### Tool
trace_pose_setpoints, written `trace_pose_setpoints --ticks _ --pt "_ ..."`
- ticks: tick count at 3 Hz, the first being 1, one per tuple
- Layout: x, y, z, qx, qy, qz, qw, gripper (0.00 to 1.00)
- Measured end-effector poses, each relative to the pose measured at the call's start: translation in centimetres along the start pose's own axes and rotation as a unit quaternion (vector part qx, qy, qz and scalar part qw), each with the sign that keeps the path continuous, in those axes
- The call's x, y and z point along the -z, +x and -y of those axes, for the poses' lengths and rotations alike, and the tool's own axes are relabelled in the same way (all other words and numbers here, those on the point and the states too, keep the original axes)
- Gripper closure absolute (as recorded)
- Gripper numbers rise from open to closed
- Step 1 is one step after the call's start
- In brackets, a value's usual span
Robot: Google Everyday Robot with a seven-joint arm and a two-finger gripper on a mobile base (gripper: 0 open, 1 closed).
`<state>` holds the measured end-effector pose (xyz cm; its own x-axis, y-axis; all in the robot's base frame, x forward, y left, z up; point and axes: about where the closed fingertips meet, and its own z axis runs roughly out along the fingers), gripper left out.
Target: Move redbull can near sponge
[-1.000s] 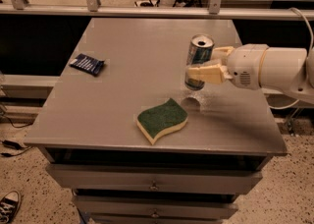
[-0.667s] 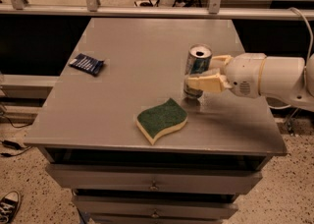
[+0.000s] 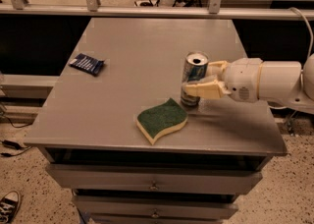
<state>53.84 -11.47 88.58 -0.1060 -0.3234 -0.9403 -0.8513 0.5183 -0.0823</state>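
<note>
The redbull can (image 3: pixel 194 73) stands upright on the grey table (image 3: pixel 137 66), silver and blue with an open silver top, just right of and behind the sponge (image 3: pixel 162 120). The sponge lies flat near the table's front edge, green top over a pale yellow base. My gripper (image 3: pixel 198 81) reaches in from the right on a white arm, its cream fingers (image 3: pixel 206 89) opening around the can's lower half. The can's base is at the table surface, a few centimetres from the sponge's tip.
A small dark blue striped packet (image 3: pixel 87 64) lies at the table's left side. A metal rail runs behind the table. Drawers sit below the front edge. A shoe (image 3: pixel 9 206) is on the floor at bottom left.
The gripper has lowered the can from above the table down and slightly left, until it stands at the surface beside the sponge. The sponge and packet have not moved.
</note>
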Motion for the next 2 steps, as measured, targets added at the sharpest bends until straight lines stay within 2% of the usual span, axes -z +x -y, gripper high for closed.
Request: trace_pose_setpoints --ticks 2 --pt "-0.68 0.0 -1.42 0.016 -0.05 0.004 0.9986 0.43"
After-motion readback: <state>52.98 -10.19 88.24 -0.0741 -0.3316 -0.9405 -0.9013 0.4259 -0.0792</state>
